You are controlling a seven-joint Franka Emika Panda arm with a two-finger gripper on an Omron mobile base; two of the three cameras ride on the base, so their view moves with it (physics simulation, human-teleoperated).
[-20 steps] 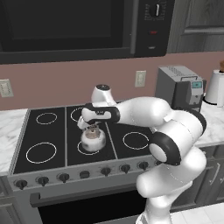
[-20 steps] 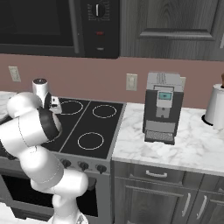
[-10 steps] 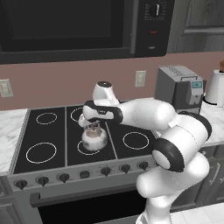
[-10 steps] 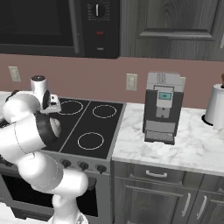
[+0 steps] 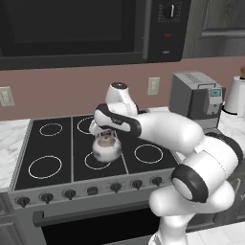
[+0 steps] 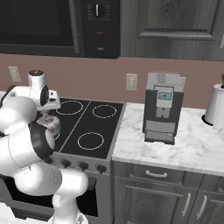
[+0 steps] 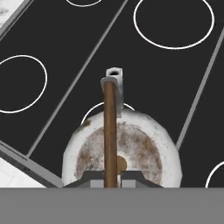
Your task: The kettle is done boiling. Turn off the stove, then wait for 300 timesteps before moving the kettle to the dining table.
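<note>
Pincer point(image 7: 111, 178) closed tight on the thin brown wire handle point(image 7: 110, 131) of the kettle point(image 7: 122, 151); from the hand view I see both dark fingertips point(image 7: 94, 178) pressed against the handle from either side, with the handle running straight up between them toward the short spout point(image 7: 113, 81). I confirm the kettle itself is a small squat silvery-white body with a rusty-brown lid; in the left base view the kettle point(image 5: 106, 147) hangs directly under the hand, over the front middle ring burner of the stove point(image 5: 52, 158). I cannot tell from these views whether its base still touches the black glass or is just clear of it. In the right base view the kettle point(image 6: 49, 125) shows partly behind the arm, over the left side of the stove point(image 6: 94, 127). Relative to the stove: a row of dark knobs point(image 5: 115, 186) lines its grey front, a black microwave point(image 5: 91, 28) hangs above it, and a grey coffee machine point(image 6: 162, 107) stands on the marble counter point(image 6: 175, 148) just to its right. A white paper towel roll point(image 6: 214, 105) stands farther right on the same counter, well apart from the stove.
</note>
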